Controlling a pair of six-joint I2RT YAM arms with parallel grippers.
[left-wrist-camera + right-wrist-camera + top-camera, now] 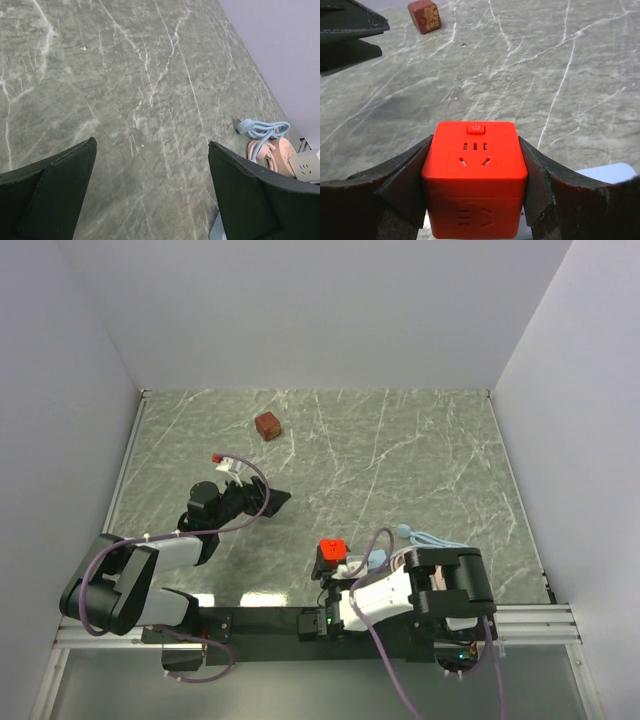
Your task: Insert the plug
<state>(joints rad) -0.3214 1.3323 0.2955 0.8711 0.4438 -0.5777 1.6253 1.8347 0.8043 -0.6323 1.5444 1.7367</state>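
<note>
Table [400, 460]: grey-green marble top, walled on three sides.

Right gripper [333, 565]: at the near edge, slightly right of the middle. Fingers pressed onto two opposite sides of the plug [332, 549]. In the wrist view the plug [475, 177] fills the gap in the right gripper [475, 150]. It is a bright red cube with a socket face and a small power button toward the camera.

Power strip [610, 172]: pale blue, showing under and right of the plug. Whether the plug touches it, cannot tell. From above, a bit of the strip [377, 559] shows just right of the plug.

Left gripper [270, 498]: left half of the table, about midway between the near and far edges, well apart from the plug. Fingers spread wide with only bare marble between them [151, 145]. Nothing held.

Brownish-red cube [267, 425]: toward the far edge, left of centre, alone. Also in the right wrist view [424, 16].

Near the right edge: looped light blue cable [262, 129], a pink object [280, 152] touching it, and a white cube [306, 165] just beside that.
</note>
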